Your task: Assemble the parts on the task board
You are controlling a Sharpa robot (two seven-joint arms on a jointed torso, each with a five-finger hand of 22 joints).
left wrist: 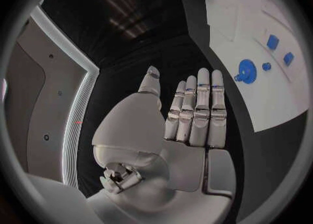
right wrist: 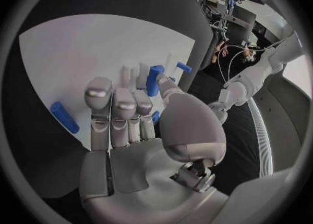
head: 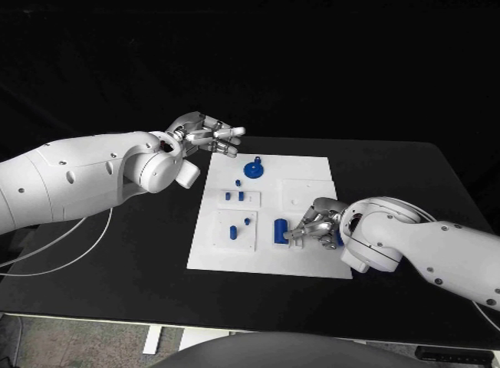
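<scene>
Matte black desk [head: 117, 261] is ringed by a dark backdrop. Flat white rectangular task board [head: 305, 253] lies mid-desk. Left robot hand [head: 206, 136] is held over the desk just off the board's far-left corner, fingers straight and together, nothing gripped. Right robot hand [head: 314, 224] hovers well above the board's near-right area, fingers curled; grip cannot be told. Blue cylindrical part [head: 280, 229] lies just beside it; round blue knobbed part [head: 254, 169] sits near the left robot hand.

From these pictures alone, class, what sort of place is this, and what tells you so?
Probably a robotics lab test station: a black table holding a white task board with small blue parts, and workbenches cluttered with equipment in the background.
</scene>
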